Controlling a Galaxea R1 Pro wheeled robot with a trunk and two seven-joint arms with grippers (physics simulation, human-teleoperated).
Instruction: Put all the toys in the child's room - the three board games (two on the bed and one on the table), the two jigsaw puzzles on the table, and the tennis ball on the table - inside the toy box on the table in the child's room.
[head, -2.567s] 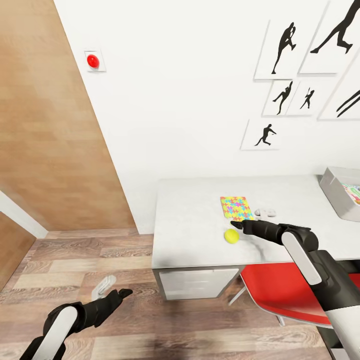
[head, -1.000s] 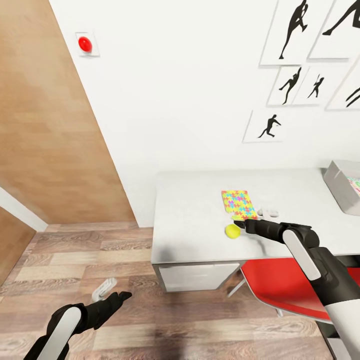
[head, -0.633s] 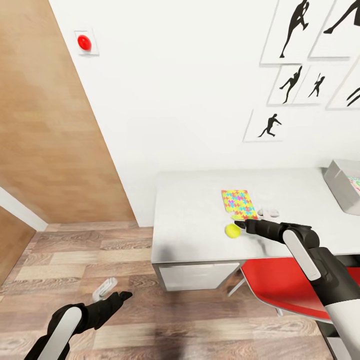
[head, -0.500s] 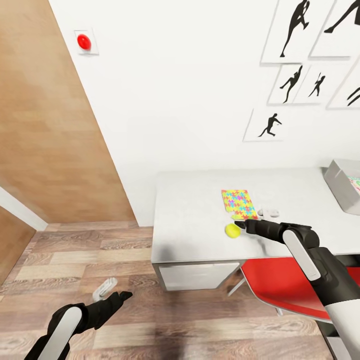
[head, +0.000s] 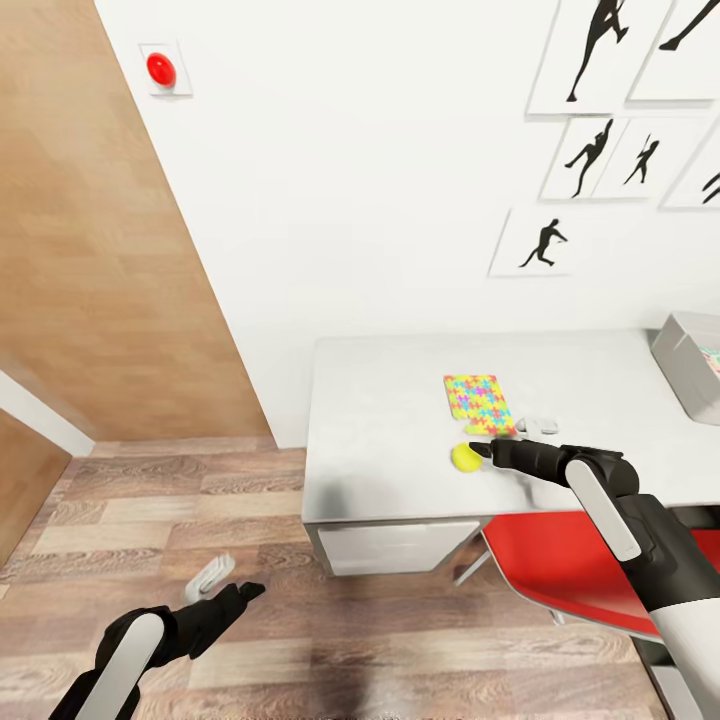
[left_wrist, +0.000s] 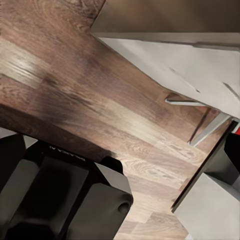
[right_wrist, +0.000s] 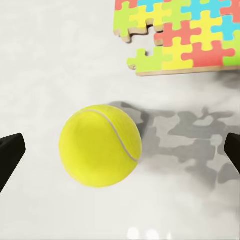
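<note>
Right gripper (right_wrist: 120, 150), jaws spread wide around the tennis ball (right_wrist: 100, 146) on the worktop (head: 390, 440); recommend centring before clenching, since it may roll.

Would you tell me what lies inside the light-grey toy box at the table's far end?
The light-grey plastic toy box is cut off by the picture's edge; a sliver of colourful print shows inside. Its wall hides the rest.

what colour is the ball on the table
Yellow-green tennis ball with a pale seam; clearest in the right wrist view.
</note>
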